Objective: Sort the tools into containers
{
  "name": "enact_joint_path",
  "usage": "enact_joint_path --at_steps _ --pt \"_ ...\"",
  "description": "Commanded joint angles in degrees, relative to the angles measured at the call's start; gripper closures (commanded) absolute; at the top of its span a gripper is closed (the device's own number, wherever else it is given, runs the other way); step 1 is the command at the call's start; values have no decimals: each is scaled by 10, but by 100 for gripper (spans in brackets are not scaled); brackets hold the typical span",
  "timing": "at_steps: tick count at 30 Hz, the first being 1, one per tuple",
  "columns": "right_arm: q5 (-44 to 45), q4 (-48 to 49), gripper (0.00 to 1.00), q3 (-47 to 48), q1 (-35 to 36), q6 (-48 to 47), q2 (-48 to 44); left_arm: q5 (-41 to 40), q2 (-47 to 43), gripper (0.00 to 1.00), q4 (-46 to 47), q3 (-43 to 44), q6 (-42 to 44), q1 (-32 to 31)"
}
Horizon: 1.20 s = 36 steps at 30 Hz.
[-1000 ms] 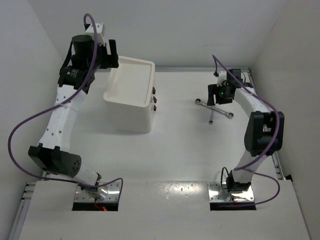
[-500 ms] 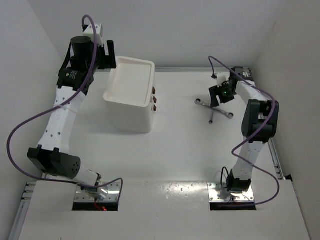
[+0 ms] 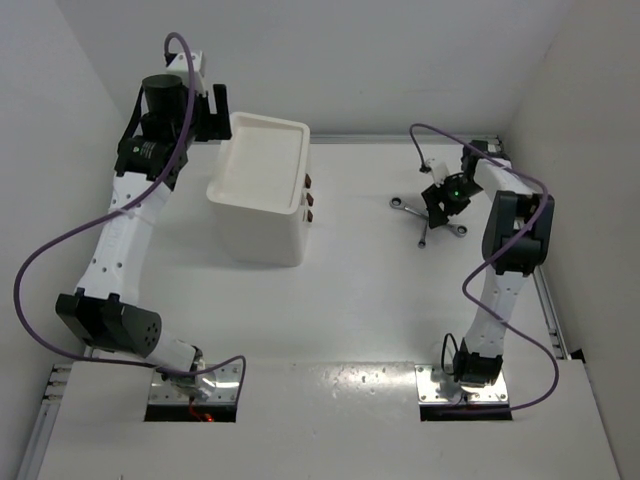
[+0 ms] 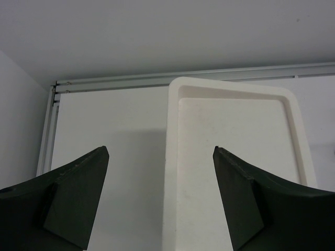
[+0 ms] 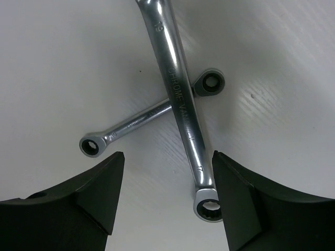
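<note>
Two silver wrenches lie crossed on the table at the right. In the right wrist view the larger wrench lies over the smaller wrench. My right gripper is open just above them, and the larger wrench's ring end sits between the fingers, close to the right one. The large white bin stands at the back left. My left gripper is open and empty, above the bin's left rim. The pliers, the screwdrivers and the smaller bin are not clearly in view.
Three small reddish-brown ends show against the bin's right wall; what they belong to is unclear. White walls close in the table at the back and sides. A metal rail runs along the right edge.
My right gripper has turned and come down over the crossed wrenches. My left gripper has shifted slightly left beside the bin. The wrenches have not moved.
</note>
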Motion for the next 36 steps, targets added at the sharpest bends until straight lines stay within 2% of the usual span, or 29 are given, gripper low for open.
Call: enact_joint_path --at_steps 1,5,9,15,21,23,25,26,29,31,36 --pt "-4 -7 32 8 6 -35 1 2 1 13 7 7 3 6" --pt "25 37 32 -10 11 -22 7 2 6 13 7 7 -2 6" --pt "51 36 32 9 17 -22 33 2 11 13 7 7 -2 6" --pt "56 50 40 20 27 -22 58 2 16 13 7 12 -2 6" --pt "84 42 64 20 45 -46 77 2 22 13 2 17 -2 11" --pt "113 35 82 8 56 -63 77 2 22 13 2 18 -2 11" --pt "140 41 90 -12 62 -79 77 2 22 13 2 18 -2 11" --pt "147 50 98 -40 68 -79 60 -4 22 13 2 12 -2 11" --pt "136 79 100 -94 68 -79 5 -4 22 13 2 -1 -8 11" --pt "109 45 100 -94 68 -79 -15 -4 17 13 2 -15 -14 11" --pt "8 -40 100 -35 63 35 -71 2 5 13 2 -39 -25 11"
